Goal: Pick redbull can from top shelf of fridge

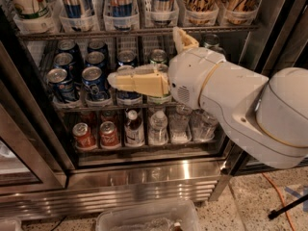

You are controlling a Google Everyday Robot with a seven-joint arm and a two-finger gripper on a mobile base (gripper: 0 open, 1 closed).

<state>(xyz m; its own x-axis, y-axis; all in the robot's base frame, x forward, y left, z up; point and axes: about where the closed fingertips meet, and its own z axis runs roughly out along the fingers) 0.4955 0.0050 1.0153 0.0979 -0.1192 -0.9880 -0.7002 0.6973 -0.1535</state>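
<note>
The fridge (144, 177) stands open in front of me. Its top shelf (96, 33) is a dark wire rack with a row of clear lane trays. Tall slim blue-and-silver redbull cans (121, 1) stand in the middle trays, their tops cut off by the frame edge. My gripper (144, 55) is below that shelf, in front of the middle rack. One cream finger (137, 81) points left across the short cans; the other (183, 39) sticks up toward the top shelf. The fingers are spread apart and hold nothing.
Short dark-blue cans (79, 76) and green cans (158, 57) fill the middle rack. Red cans (84, 134) and bottles (158, 126) stand on the lower shelf. A clear bin (149, 218) sits on the floor. The silver door frame (29, 129) is at left, and an orange cable (279, 191) lies at right.
</note>
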